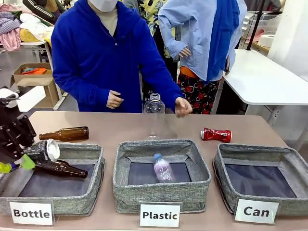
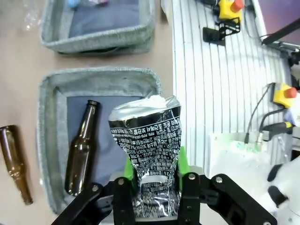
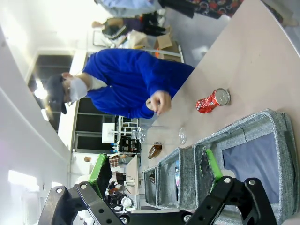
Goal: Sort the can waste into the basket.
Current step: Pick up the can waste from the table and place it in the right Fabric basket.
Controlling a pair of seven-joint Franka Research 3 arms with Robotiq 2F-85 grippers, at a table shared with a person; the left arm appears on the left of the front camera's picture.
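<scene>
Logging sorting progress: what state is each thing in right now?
left gripper: shut on black can.
black can: dented, held.
right gripper: open.
red can: crushed, lying on table.
Can basket: no can inside.
Plastic basket: one clear bottle inside.
Bottle basket: one brown bottle inside.
second brown bottle: lying on table.
tall clear bottle: upright on table.

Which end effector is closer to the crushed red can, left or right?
Right. The right end effector hangs open by the Can basket, the red can just beyond it; the left end effector grips the black can at the Bottle basket.
</scene>
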